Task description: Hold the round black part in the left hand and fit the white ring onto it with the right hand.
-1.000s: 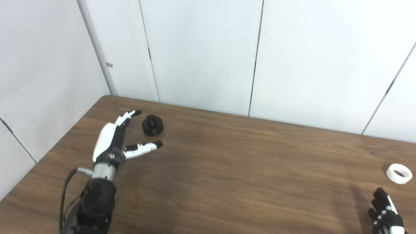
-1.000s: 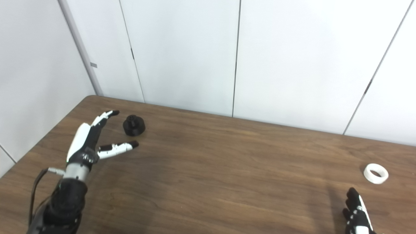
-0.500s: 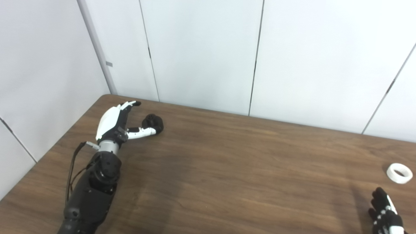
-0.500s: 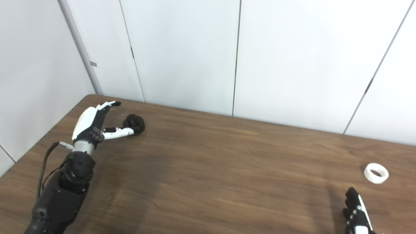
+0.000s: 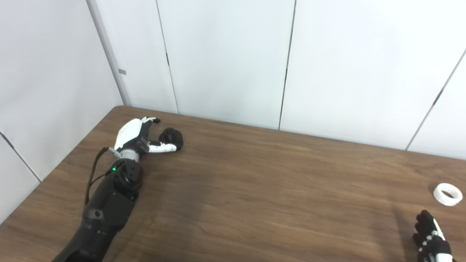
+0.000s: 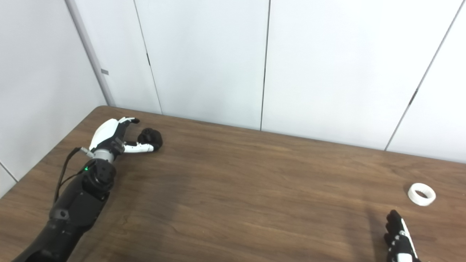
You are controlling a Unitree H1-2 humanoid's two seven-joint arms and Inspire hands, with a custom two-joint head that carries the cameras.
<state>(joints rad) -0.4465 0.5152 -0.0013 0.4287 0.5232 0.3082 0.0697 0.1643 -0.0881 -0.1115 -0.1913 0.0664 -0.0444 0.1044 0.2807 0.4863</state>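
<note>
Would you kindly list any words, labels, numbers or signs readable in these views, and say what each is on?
None can be read.
The wall tag is too small to show any text.
The arm light is a plain green dot.
The black part, white ring, table and both hands show no print.

Brown wooden table [image 5: 255, 189], white panelled walls [image 5: 225, 62]

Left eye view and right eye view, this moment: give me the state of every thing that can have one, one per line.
round black part: on the table, not lifted, between the left hand's thumb and its fingers.
left hand: open, curled around the part, not closed on it.
white ring: lying flat on the table, untouched.
right hand: at the bottom edge, holding nothing, short of the ring; open or shut unclear.
table: bears both parts.
</note>
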